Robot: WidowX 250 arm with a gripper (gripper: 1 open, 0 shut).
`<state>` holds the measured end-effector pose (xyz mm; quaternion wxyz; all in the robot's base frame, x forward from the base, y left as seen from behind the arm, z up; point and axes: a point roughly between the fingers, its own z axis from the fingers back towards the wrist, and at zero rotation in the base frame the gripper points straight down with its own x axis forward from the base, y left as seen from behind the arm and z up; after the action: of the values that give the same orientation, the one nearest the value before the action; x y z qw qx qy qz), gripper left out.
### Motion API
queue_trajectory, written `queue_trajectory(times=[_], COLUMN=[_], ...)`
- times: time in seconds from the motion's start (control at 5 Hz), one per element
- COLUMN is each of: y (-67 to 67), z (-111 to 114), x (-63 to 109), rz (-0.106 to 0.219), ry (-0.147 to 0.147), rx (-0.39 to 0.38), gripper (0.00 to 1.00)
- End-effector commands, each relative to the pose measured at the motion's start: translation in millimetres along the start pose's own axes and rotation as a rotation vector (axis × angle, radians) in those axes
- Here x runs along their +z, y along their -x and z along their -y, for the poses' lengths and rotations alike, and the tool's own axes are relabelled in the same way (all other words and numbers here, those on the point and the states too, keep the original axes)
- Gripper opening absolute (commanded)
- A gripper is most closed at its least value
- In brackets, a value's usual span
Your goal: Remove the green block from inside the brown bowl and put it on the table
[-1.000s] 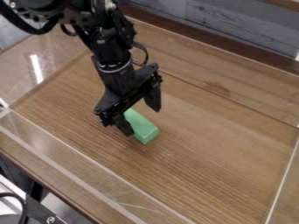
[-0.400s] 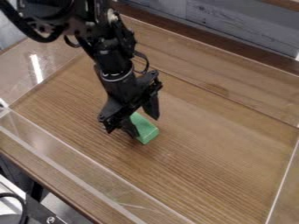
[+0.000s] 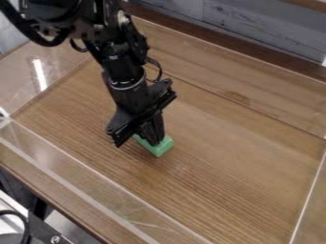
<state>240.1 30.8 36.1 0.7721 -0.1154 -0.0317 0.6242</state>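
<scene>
Okay, so closest to the camera, down in the bottom left corner, there's a black cable (image 3: 18,212) curling around next to some small dark hardware, too cropped for me to say what it is. Right beside that, a low clear wall (image 3: 79,195) runs diagonally along the near left edge of the table (image 3: 235,181), and you can see the wood grain right through it.

Further in, the green block (image 3: 159,149) is down low at the pincer (image 3: 137,142), toward the left half of the table. Part of it is hidden behind the black fingers, but a bright green end pokes out just to the right of them. The pincer itself is closed and pointing down. Honestly can't tell from this angle whether it's really got the block pinched or is just right up against it, or if the block is touching the wood.

Above that, the black arm (image 3: 117,59) comes in from the top left, all chunky joints, with a thin cable looping off its side. Behind it there's a pale streak of glare (image 3: 40,73) on the left. Way at the back, a dark brown strip (image 3: 242,50) runs along the far edge, with grey boards (image 3: 261,26) behind it.
</scene>
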Motion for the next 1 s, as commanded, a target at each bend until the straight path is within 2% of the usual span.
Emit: queue_trajectory(times=[0.0,0.8], y=[1.7,5.8], z=[4.6,-1.2], x=[3.4,-2.7], rz=[0.001,-0.033], ry=[0.003,-0.047], rx=[-0.006,0.056], gripper=[0.00,0.00])
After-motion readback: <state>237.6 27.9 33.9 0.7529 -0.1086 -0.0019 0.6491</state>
